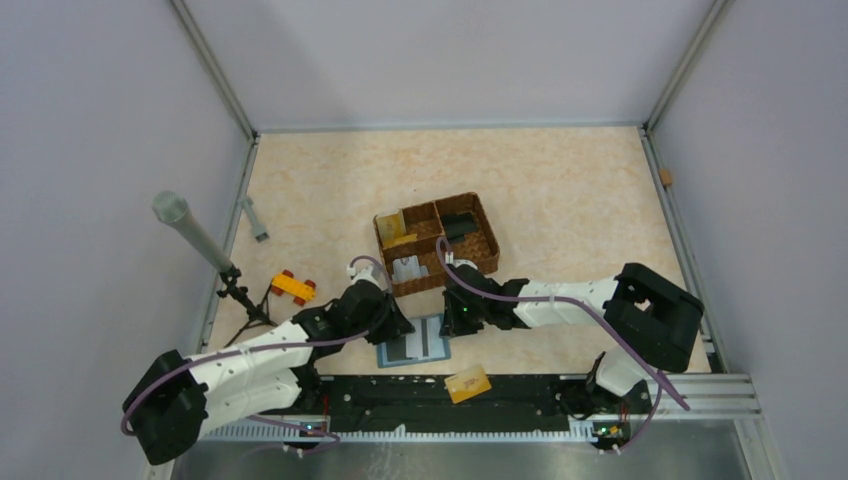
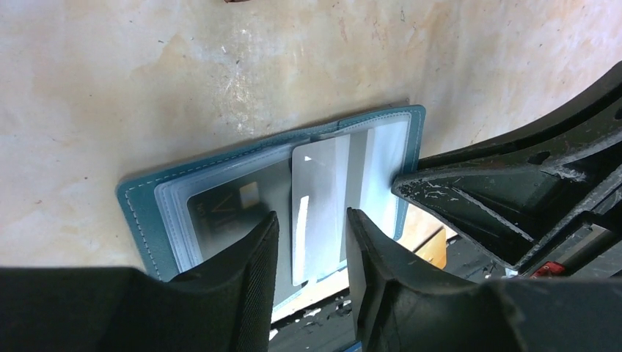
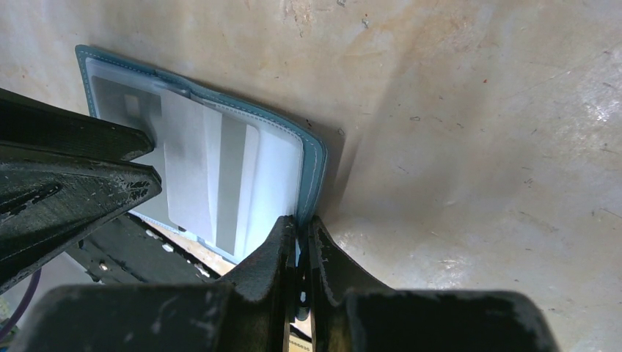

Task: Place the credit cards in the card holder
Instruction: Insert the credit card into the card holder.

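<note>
From above, the card holder [image 1: 413,340] lies open and flat on the table [image 1: 560,200] at the near edge, with your left gripper [image 1: 397,326] over its left half and your right gripper [image 1: 455,318] at its right edge. One orange card [image 1: 468,383] lies on the black rail [image 1: 400,400] just in front, and further cards [image 1: 408,268] wait in the wicker basket [image 1: 487,243] behind. In the left wrist view, the left jaws stand apart with nothing pinched. Between them a white-grey card [image 2: 319,198] lies along the middle sleeves, and its left long side sticks out toward the fold. You cannot tell here whether its right side is truly inside a pocket or only resting on the plastic. A dark card [image 2: 227,213] sits under the left sleeve. In the right wrist view, the right jaws are clenched on the holder's right edge, pinning that cover down. Keep that pinch firm and low so the holder neither slides nor folds. To seat the card, I judge you should bring the left fingertips down behind its protruding side and push it rightward, straight away from the fold and into the right-hand sleeve. Go slowly: a skewed push could buckle the card or lift the sleeve.
</note>
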Motion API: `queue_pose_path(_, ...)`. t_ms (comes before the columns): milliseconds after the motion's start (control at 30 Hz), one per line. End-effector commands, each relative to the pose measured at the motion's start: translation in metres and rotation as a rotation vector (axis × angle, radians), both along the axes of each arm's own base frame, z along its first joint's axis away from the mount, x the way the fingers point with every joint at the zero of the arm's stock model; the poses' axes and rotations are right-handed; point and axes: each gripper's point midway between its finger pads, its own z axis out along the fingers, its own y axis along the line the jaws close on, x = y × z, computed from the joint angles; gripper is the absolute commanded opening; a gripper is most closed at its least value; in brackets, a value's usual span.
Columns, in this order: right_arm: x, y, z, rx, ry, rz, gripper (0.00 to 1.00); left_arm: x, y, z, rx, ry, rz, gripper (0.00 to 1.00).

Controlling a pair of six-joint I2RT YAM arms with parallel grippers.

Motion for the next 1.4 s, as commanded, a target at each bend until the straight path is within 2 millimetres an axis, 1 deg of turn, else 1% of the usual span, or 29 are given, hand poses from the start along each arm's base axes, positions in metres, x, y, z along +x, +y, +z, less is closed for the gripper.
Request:
queue_pose_path(0,-0.002,-0.023,-0.019,-0.11,-0.019,-0.016,0.0,-0.003,0.006,-0.003,0.086,0.018,-0.035,0.43)
queue_pose_path(67,-0.002,-0.023,-0.019,-0.111,-0.02,-0.015,0.0,-0.002,0.005,-0.004,0.085,0.021,-0.035,0.42)
queue_pose_path(133,-0.002,-0.023,-0.019,-0.111,-0.019,-0.016,0.0,-0.01,-0.005,-0.005,0.044,0.052,-0.07,0.41)
queue_pose_path(267,-0.001,-0.023,-0.019,-0.112,-0.021,-0.017,0.0,-0.013,-0.02,-0.006,-0.014,0.07,-0.087,0.39)
queue_pose_path(367,-0.001,-0.023,-0.019,-0.111,-0.02,-0.019,0.0,-0.014,-0.031,-0.003,-0.041,0.069,-0.095,0.37)
queue_pose_path(500,-0.001,-0.025,-0.019,-0.114,-0.021,-0.021,0.0,-0.011,-0.042,0.003,-0.064,0.047,-0.089,0.37)
queue_pose_path(633,-0.001,-0.027,-0.02,-0.12,-0.025,-0.03,0.0,-0.008,-0.047,0.003,-0.082,0.04,-0.071,0.36)
queue_pose_path(700,-0.001,-0.029,-0.019,-0.125,-0.027,-0.036,0.0,-0.003,-0.053,0.009,-0.11,0.016,-0.071,0.36)
queue_pose_path(800,0.001,-0.033,-0.017,-0.137,-0.038,-0.048,0.0,-0.001,-0.056,0.011,-0.112,0.002,-0.082,0.37)
queue_pose_path(900,0.005,-0.038,-0.015,-0.157,-0.058,-0.06,0.0,0.001,-0.05,0.016,-0.079,-0.024,-0.083,0.4)
queue_pose_path(933,0.005,-0.04,-0.015,-0.165,-0.06,-0.063,0.0,0.002,-0.048,0.021,-0.076,-0.038,-0.087,0.42)
queue_pose_path(967,0.006,-0.041,-0.014,-0.169,-0.064,-0.065,0.0,0.007,-0.042,0.026,-0.058,-0.066,-0.064,0.49)
queue_pose_path(1000,0.007,-0.043,-0.015,-0.175,-0.065,-0.069,0.0,0.008,-0.039,0.032,-0.055,-0.086,-0.055,0.54)
queue_pose_path(1100,0.008,-0.049,-0.019,-0.188,-0.065,-0.073,0.0,0.008,-0.026,0.045,-0.035,-0.126,-0.042,0.62)
queue_pose_path(1167,0.007,-0.05,-0.021,-0.192,-0.061,-0.072,0.0,0.007,-0.016,0.048,-0.017,-0.138,-0.03,0.66)
queue_pose_path(1267,0.008,-0.052,-0.023,-0.196,-0.061,-0.073,0.0,0.002,-0.002,0.042,0.018,-0.115,-0.021,0.67)
queue_pose_path(1367,0.008,-0.054,-0.025,-0.194,-0.059,-0.077,0.0,-0.004,0.012,0.027,0.056,-0.064,-0.002,0.65)
